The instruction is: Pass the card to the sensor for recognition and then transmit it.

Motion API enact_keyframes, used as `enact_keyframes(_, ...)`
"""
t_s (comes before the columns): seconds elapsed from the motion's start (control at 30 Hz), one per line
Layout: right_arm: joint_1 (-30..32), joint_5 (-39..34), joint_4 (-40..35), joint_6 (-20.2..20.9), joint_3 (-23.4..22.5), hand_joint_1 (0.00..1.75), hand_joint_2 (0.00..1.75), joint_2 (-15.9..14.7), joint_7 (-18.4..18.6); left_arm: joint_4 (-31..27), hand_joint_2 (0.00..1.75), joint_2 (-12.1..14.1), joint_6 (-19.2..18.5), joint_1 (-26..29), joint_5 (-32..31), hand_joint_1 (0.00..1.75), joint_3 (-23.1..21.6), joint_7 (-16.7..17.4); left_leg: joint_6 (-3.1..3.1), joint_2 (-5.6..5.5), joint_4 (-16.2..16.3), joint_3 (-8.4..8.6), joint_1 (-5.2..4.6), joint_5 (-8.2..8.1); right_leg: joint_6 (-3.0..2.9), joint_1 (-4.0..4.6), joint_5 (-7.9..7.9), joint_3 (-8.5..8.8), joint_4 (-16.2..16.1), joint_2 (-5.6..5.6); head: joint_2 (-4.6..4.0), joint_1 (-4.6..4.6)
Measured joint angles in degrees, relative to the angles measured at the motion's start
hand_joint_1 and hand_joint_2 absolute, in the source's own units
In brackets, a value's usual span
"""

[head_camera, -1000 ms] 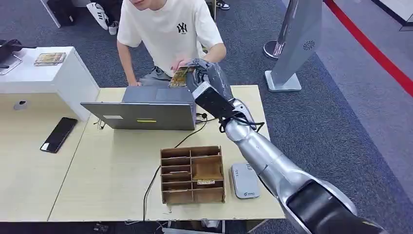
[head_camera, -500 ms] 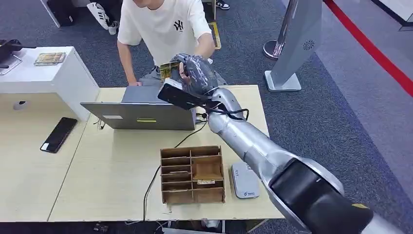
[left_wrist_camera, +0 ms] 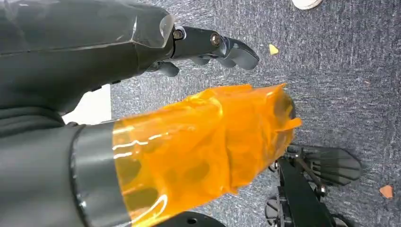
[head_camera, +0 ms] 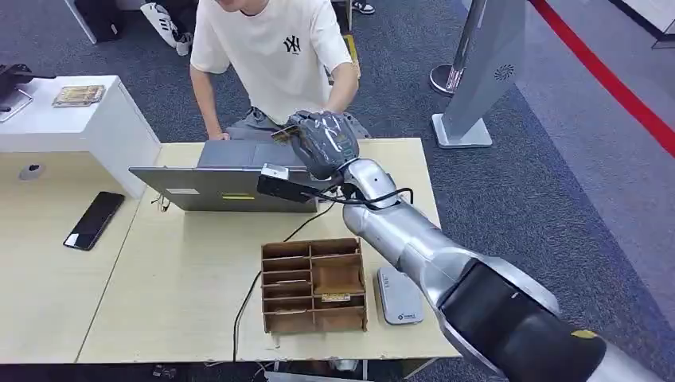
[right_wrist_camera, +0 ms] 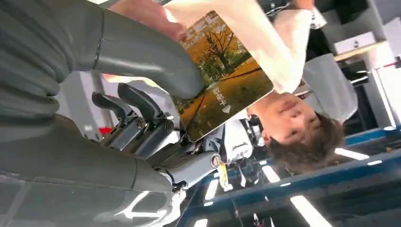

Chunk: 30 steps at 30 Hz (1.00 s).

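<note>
My right hand [head_camera: 322, 142] is raised over the back of the table, above the laptop and in front of the seated person [head_camera: 275, 56]. It holds the card [head_camera: 281, 132], whose edge sticks out on the hand's left. In the right wrist view the card [right_wrist_camera: 222, 80] shows an autumn tree picture, pinned by my thumb [right_wrist_camera: 142, 56] against the fingers. The person's fingers [right_wrist_camera: 146, 13] are at the card's edge. The grey sensor box [head_camera: 399, 294] lies flat near the table's front right. My left hand [left_wrist_camera: 142, 118] hangs over grey carpet, fingers apart, holding nothing.
A grey laptop [head_camera: 231, 187] stands open at the table's back. A cardboard organiser [head_camera: 314, 284] sits left of the sensor, a black cable [head_camera: 247, 306] beside it. A phone [head_camera: 94, 220] lies on the left table. A grey stand [head_camera: 485, 72] rises at the far right.
My right hand has swung left and lowered toward the laptop, turning as it went, with the card still in it. The person's arm has shifted behind my hand.
</note>
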Motion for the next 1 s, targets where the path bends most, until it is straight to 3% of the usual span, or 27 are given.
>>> enact_keyframes(0.23, 0.4, -0.4, 1.0, 2.2, 1.0, 0.00, 1.75, 0.0, 1.0, 0.0, 0.00, 0.0, -0.5, 0.1, 0.1, 0.00, 0.0, 0.2, 0.00, 0.00, 0.0, -0.01, 0.01, 0.00, 0.00, 0.00, 0.00, -0.01, 0.0, 0.00, 0.00, 0.00)
enact_keyframes(0.43, 0.7, -3.4, 1.0, 2.9, 0.6, 0.00, 1.75, 0.0, -1.6, 0.0, 0.00, 0.0, -0.7, 0.2, 0.3, 0.00, 0.0, 0.2, -0.03, 0.00, 0.0, -0.01, 0.00, 0.06, -0.02, 0.00, 0.11, 0.01, 0.0, 0.00, 0.00, 0.02)
enact_keyframes(0.77, 4.8, -12.9, -1.7, 4.2, -3.9, 0.00, 1.75, 0.0, -10.4, 0.0, 0.00, 0.0, -0.7, 0.6, 1.1, 0.00, 0.2, -0.4, 0.00, 0.00, 0.0, -0.02, 0.00, 0.09, -0.04, 0.00, 0.15, -0.02, 0.0, 0.00, 0.00, 0.00)
enact_keyframes(1.0, 11.5, -19.9, -10.4, 6.3, -7.0, 0.00, 1.75, -1.3, -15.8, 0.0, 0.00, -0.1, -0.7, 1.4, 1.7, 0.00, 1.1, -1.1, 0.00, 0.00, 0.0, -0.04, 0.01, 0.08, -0.04, 0.00, 0.14, -0.06, 0.0, 0.00, 0.00, 0.02)
